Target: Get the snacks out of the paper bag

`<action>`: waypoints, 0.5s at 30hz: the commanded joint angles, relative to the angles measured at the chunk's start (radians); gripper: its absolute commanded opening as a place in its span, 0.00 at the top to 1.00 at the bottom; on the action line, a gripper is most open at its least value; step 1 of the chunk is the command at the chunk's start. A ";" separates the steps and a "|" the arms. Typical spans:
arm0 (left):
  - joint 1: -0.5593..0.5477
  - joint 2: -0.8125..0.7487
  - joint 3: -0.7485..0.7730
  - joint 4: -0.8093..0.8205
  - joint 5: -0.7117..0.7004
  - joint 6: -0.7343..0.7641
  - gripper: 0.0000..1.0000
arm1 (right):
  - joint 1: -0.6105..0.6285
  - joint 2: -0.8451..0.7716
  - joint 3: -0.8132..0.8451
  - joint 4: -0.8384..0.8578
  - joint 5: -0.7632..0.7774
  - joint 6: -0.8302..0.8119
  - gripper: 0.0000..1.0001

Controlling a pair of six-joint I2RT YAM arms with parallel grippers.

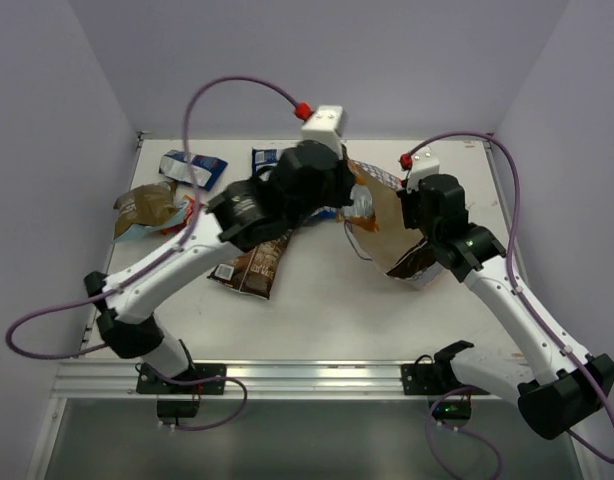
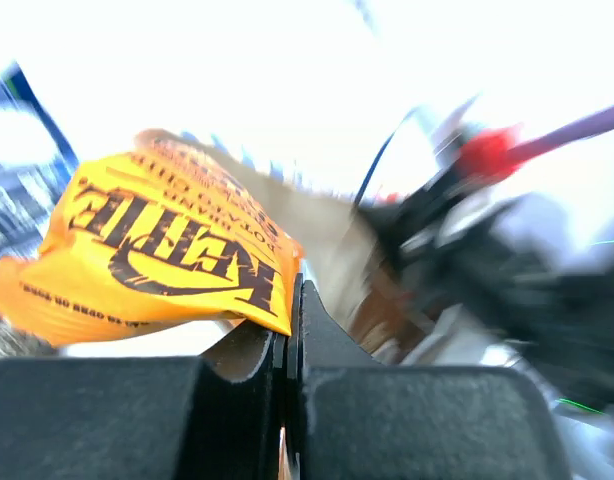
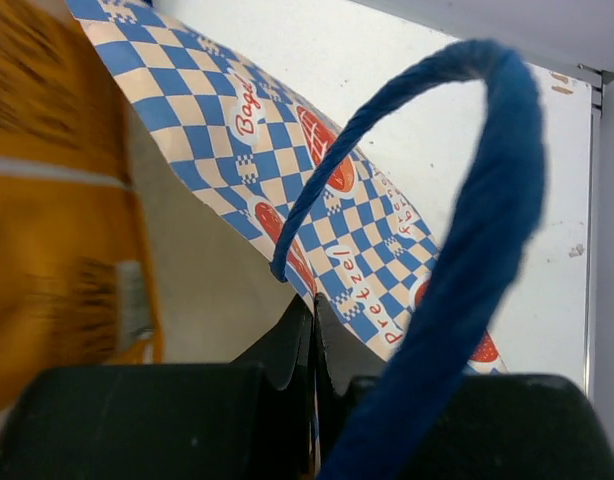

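The paper bag (image 1: 387, 228) lies tilted at the table's middle right, its cream inside showing. My right gripper (image 3: 314, 320) is shut on the bag's checkered rim (image 3: 387, 260), with the blue cord handle (image 3: 477, 200) looping in front of it. My left gripper (image 2: 292, 300) is shut on the corner of an orange snack packet (image 2: 157, 255) at the bag's mouth; in the top view its fingers are hidden under the left wrist (image 1: 312, 180). The orange packet also shows in the right wrist view (image 3: 57, 200), blurred, at the bag's mouth.
Snacks lie on the table's left half: a blue-and-white packet (image 1: 192, 166), an olive-tan packet (image 1: 147, 206), a dark brown chip bag (image 1: 252, 265) and another blue-and-white packet (image 1: 265, 157). Walls stand behind and on both sides.
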 commanded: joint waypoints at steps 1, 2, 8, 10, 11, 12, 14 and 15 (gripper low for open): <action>0.047 -0.156 0.105 0.005 -0.048 0.066 1.00 | -0.008 0.022 -0.021 0.007 0.068 0.026 1.00; 0.080 -0.196 0.104 0.003 -0.069 0.069 1.00 | -0.011 0.027 -0.021 0.006 0.073 0.026 1.00; 0.200 -0.290 0.107 -0.079 -0.195 0.104 1.00 | -0.025 0.039 -0.018 -0.014 0.123 0.040 1.00; 0.214 -0.308 0.093 -0.127 -0.268 0.110 1.00 | -0.031 0.039 -0.008 -0.027 0.137 0.040 1.00; 0.232 -0.313 0.084 -0.139 -0.296 0.115 1.00 | -0.034 0.037 -0.008 -0.028 0.142 0.040 1.00; 0.241 -0.317 0.075 -0.167 -0.315 0.113 1.00 | -0.037 0.037 -0.005 -0.028 0.146 0.072 1.00; 0.271 -0.330 0.029 -0.181 -0.345 0.112 1.00 | -0.040 0.031 -0.001 -0.033 0.136 0.079 1.00; 0.286 -0.334 0.007 -0.173 -0.347 0.112 1.00 | -0.042 0.028 0.002 -0.037 0.129 0.080 1.00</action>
